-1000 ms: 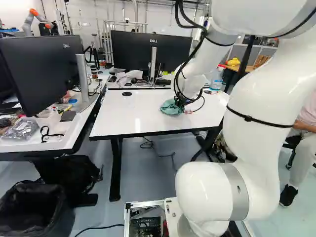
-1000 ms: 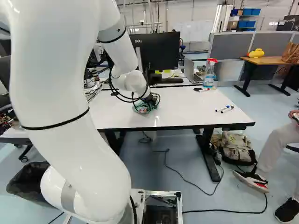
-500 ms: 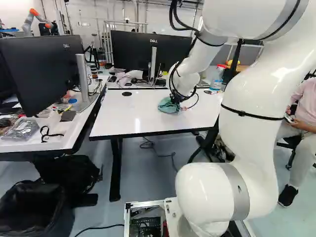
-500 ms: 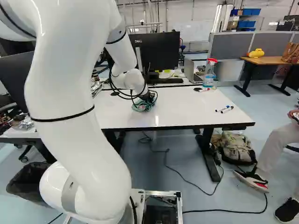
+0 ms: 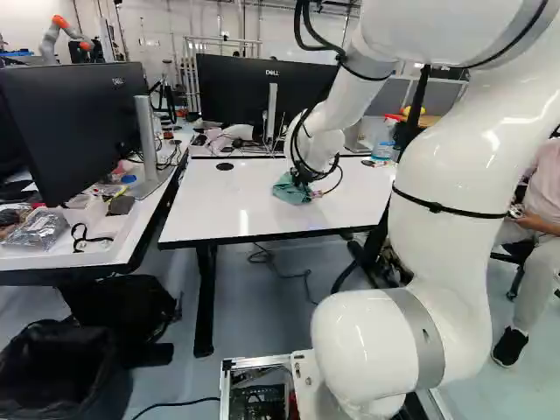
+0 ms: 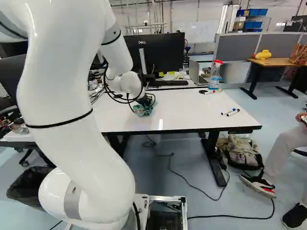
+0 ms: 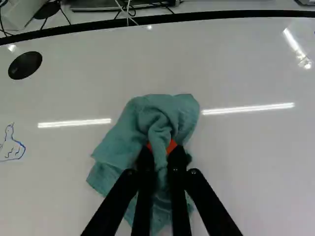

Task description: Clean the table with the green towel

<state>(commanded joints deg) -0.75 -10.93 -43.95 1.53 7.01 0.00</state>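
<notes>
Gripper (image 5: 302,181) low over the white table (image 5: 199,214), reaching down to its top; green towel (image 7: 118,142) pinched between the two fingers (image 7: 144,169), a thick fold of cloth caught between the orange pads (image 7: 172,146), the rest bunched ahead of the fingertips and spread out beneath them on the tabletop; in the right base view the towel sits left of the middle, near the arm's wrist, with loops of black cable (image 6: 111,91) hanging about that wrist; a black disc (image 5: 225,166) set in the tabletop, beyond the towel and off to its left in the left base view; a blue line drawing (image 7: 12,147) on the white surface, on the disc's side of the towel and apart from it; spray bottle (image 6: 215,75) standing upright toward the table's far edge, a red-capped marker (image 6: 209,92) lying just beside it; two more markers (image 6: 230,112) side by side near the table's right edge in the right base view; dark monitor (image 5: 249,92) beyond the far edge; backpack (image 6: 243,151) on the floor by the table's leg
</notes>
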